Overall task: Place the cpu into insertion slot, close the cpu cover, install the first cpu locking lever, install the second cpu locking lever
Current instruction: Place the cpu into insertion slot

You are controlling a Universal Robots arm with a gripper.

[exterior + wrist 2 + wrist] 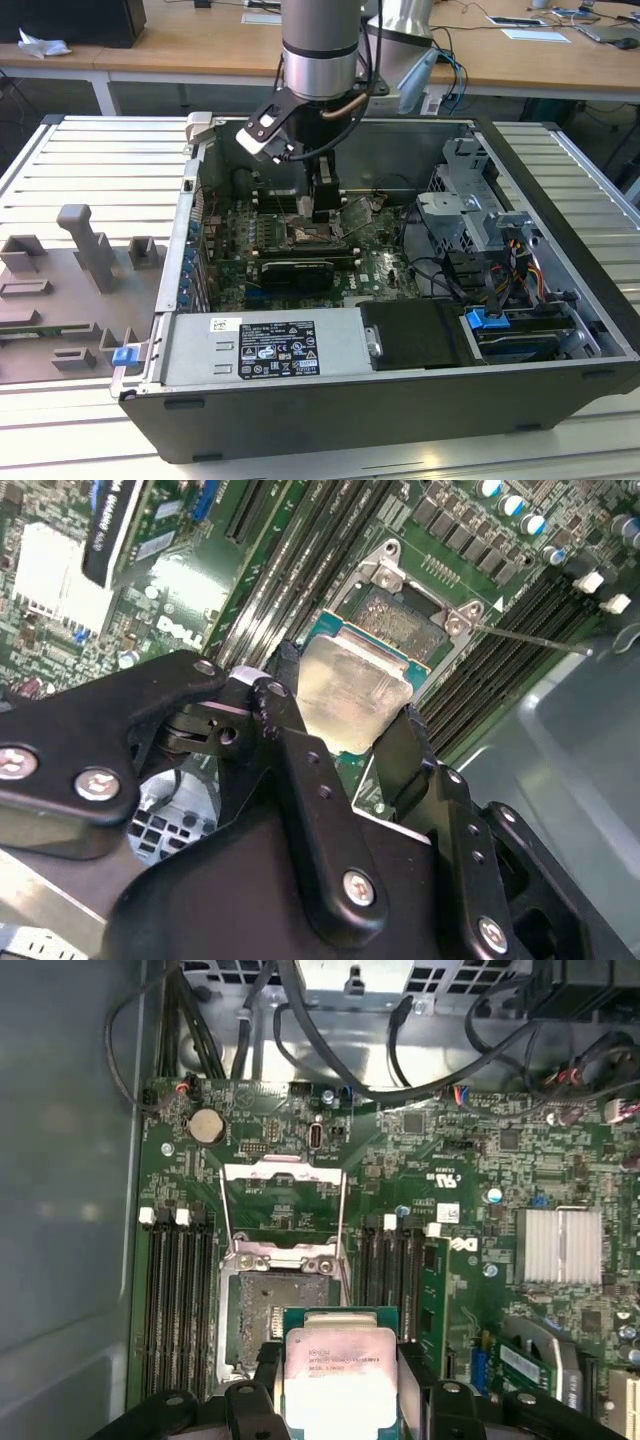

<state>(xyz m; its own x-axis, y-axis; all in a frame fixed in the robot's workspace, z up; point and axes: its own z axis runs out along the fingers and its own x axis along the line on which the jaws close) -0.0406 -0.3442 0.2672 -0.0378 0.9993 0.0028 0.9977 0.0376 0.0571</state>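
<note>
One gripper [322, 208], clamped on the cpu [340, 1375], holds it over the insertion slot [265, 1310]; the cpu cover [283, 1168] stands open. Placing step, I judge; seating needs squared corners.

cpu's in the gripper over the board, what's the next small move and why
Probably ease the cpu across until it lines up over the insertion slot before lowering. The gripper is shut on it, the cpu cover lies flipped open, and in the first wrist view the chip overlaps just one corner of the slot.
</note>
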